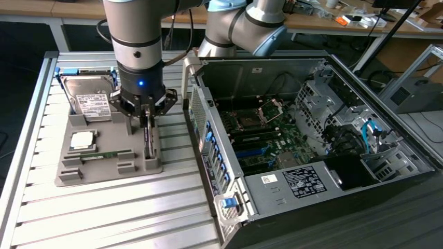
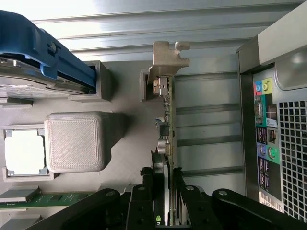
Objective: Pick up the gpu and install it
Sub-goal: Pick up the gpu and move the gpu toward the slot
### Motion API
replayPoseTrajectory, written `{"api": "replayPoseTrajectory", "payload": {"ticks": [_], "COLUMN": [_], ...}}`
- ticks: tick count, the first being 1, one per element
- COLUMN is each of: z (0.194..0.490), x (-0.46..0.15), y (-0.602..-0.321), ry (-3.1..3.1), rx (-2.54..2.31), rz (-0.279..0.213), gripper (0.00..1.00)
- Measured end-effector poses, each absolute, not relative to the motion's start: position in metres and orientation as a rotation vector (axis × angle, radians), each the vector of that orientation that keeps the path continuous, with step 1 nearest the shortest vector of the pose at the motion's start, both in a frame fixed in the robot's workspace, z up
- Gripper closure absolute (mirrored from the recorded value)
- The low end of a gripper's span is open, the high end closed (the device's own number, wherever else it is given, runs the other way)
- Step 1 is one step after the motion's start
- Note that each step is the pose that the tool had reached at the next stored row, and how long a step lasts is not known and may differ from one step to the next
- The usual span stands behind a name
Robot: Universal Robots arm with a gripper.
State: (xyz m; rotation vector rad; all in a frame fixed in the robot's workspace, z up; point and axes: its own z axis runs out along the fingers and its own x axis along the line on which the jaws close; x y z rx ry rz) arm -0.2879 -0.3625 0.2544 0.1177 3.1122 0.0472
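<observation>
One grey tray [image 1: 104, 174] is sitting on the slatted counter [image 1: 104, 218] at the exterior view's left, carrying the hard drive [image 1: 90, 101]. Moving rightward, the gpu [image 2: 168, 115] is standing on edge in the tray's slot, and the pincer [image 2: 163, 191] is gripping it narrowly, pads [image 2: 178, 188] seemingly pressing both faces. To do this well, I reckon the lift should be going straight up, card upright, so the bracket [image 2: 170, 55] is not snagging the slot. Furthest right, the open computer case [image 1: 277, 70] is lying ready.
</observation>
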Motion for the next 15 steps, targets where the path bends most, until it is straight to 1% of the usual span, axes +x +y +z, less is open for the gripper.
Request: {"api": "replayPoseTrajectory", "payload": {"ticks": [15], "z": [0.2589], "x": [-0.2880], "y": [-0.3625], "ry": [3.112], "rx": [0.118], "rz": [0.047], "gripper": [0.73]}}
